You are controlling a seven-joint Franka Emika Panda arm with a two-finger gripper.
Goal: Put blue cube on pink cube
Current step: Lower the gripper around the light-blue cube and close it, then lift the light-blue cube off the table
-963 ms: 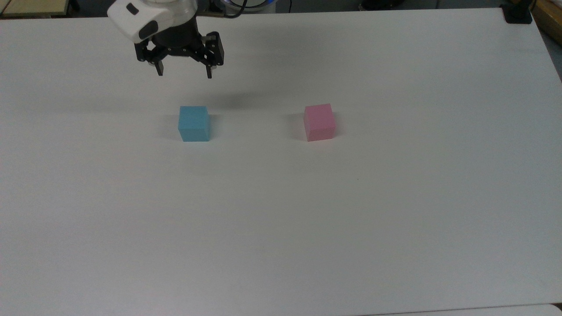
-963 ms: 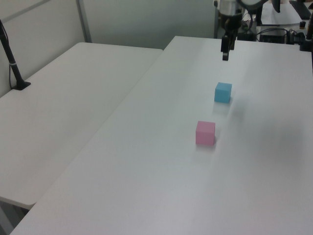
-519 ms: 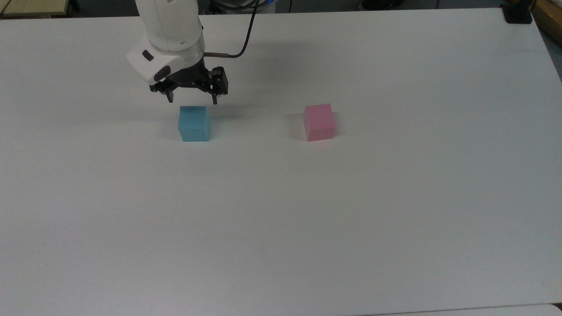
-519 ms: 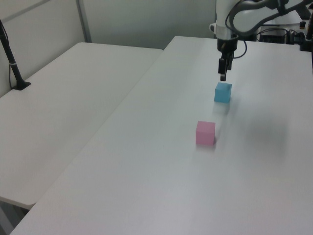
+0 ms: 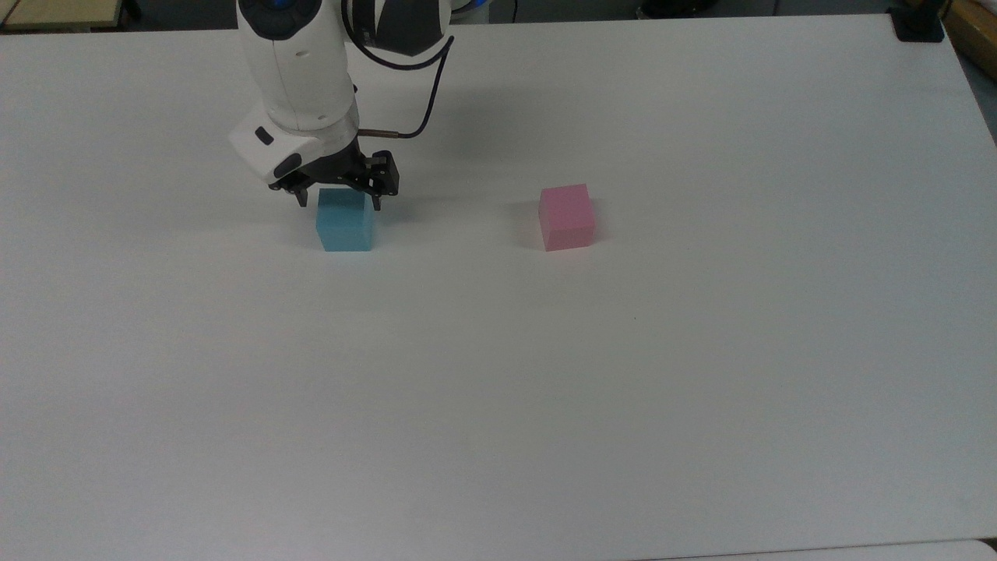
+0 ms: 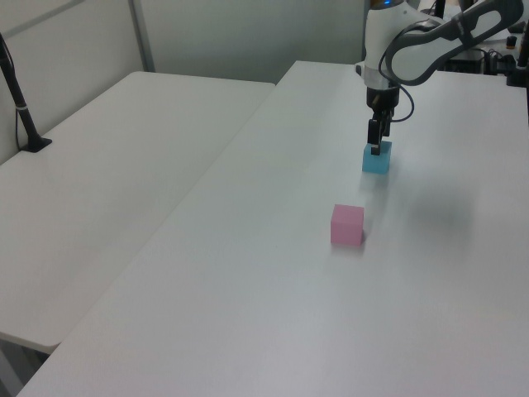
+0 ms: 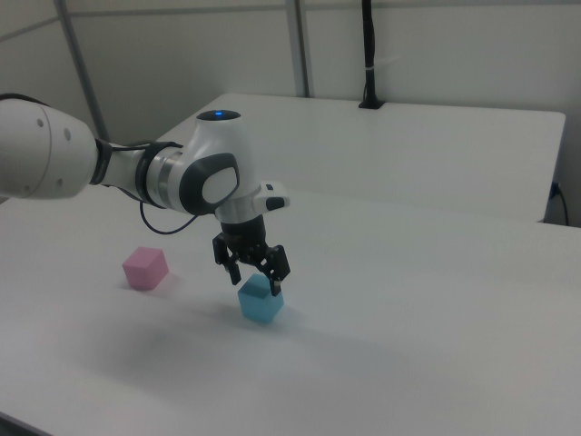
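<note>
Hanging from the white arm, the pincer (image 5: 339,201) in the top view stands spread wide over the blue cube (image 5: 345,226), one black finger down past each side of the cube's far top edge and neither pressed against it. The cube sits on the white bench (image 5: 498,389) directly under the pincer. The pink cube (image 5: 566,216) rests well off toward the top view's right of the pincer, alone on the bench.

In the left view the pincer (image 6: 376,149) points straight down, its tips at the top of the blue cube (image 6: 377,159). The pink cube (image 6: 347,225) lies nearer the camera than the pincer, apart from it.

In the right view the pincer (image 7: 257,282) straddles the blue cube (image 7: 260,302), fingers parted and released. The pink cube (image 7: 145,267) sits away to the right view's left of the pincer.
</note>
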